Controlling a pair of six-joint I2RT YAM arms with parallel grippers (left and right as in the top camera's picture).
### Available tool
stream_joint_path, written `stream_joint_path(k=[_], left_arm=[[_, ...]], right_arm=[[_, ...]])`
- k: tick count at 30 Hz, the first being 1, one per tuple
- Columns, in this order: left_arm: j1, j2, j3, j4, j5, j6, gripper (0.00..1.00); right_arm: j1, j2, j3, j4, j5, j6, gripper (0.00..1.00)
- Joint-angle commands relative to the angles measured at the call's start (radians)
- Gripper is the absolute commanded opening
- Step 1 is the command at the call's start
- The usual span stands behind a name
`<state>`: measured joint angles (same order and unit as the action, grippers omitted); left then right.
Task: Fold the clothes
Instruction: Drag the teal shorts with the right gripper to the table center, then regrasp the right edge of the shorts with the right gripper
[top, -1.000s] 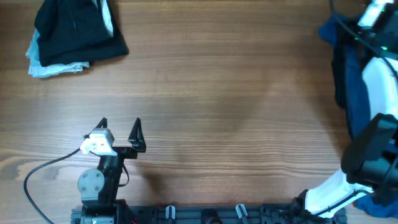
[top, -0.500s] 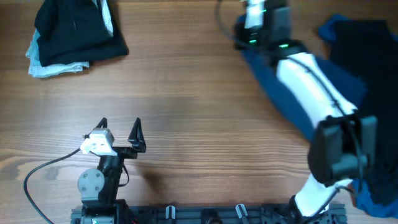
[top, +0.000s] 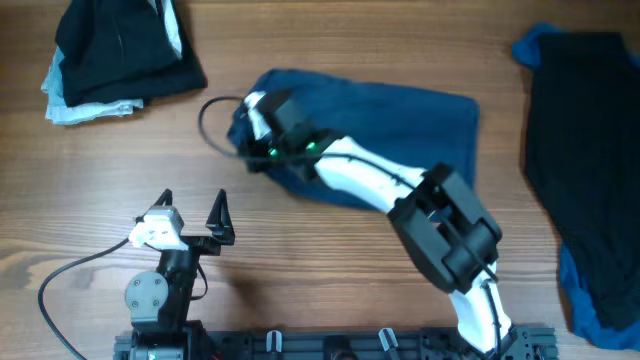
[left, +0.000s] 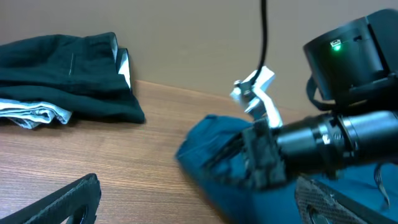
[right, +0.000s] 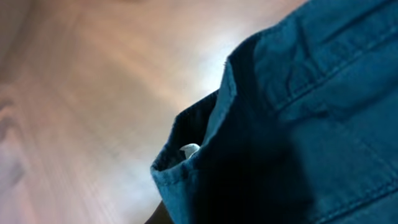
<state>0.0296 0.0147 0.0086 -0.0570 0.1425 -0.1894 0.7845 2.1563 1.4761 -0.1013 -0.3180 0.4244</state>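
Overhead view shows the right gripper (top: 250, 135) pinching the left edge of the navy garment (top: 420, 110) at frame centre, with the left gripper (top: 192, 205) spread idle lower left; pulling farther could bunch the cloth against the folded stack (top: 120, 50) upper left.

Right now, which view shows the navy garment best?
Overhead: the navy garment shows nearly whole, spread out, with the arm over part of it. Left wrist catches only its bunched end; right wrist is a close-up of one seamed edge.
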Motion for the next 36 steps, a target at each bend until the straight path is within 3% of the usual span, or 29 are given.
stream_joint_path(k=[1, 8, 13, 15, 21, 23, 25, 29, 33, 36], left_arm=[[0.007, -0.005, -0.003, -0.007, -0.006, 0.002, 1.00], [0.007, -0.005, -0.003, -0.007, -0.006, 0.002, 1.00], [0.007, -0.005, -0.003, -0.007, -0.006, 0.002, 1.00], [0.007, -0.005, -0.003, -0.007, -0.006, 0.002, 1.00], [0.007, -0.005, -0.003, -0.007, -0.006, 0.002, 1.00], [0.007, -0.005, -0.003, -0.007, -0.006, 0.002, 1.00], [0.007, -0.005, -0.003, -0.007, -0.006, 0.002, 1.00], [0.007, -0.005, -0.003, -0.007, -0.006, 0.002, 1.00], [0.007, -0.005, -0.003, -0.007, -0.006, 0.002, 1.00], [0.007, -0.005, -0.003, -0.007, -0.006, 0.002, 1.00]], right_arm=[[0.050, -0.003, 0.014, -0.015, -0.072, 0.084, 0.13], [0.060, -0.005, 0.014, -0.161, -0.137, 0.135, 0.06], [0.064, -0.051, 0.014, -0.236, -0.032, 0.125, 0.11], [0.066, -0.079, 0.014, -0.238, -0.029, 0.068, 0.50], [0.055, -0.171, 0.014, -0.259, -0.002, 0.016, 0.61], [0.027, -0.241, 0.015, -0.288, 0.061, -0.031, 0.91], [-0.026, -0.330, 0.015, -0.369, 0.163, -0.067, 1.00], [-0.247, -0.466, 0.015, -0.599, 0.349, -0.072, 1.00], [-0.541, -0.470, 0.012, -0.752, 0.278, -0.089, 1.00], [-0.733, -0.439, 0.001, -0.790, 0.135, -0.272, 0.99]])
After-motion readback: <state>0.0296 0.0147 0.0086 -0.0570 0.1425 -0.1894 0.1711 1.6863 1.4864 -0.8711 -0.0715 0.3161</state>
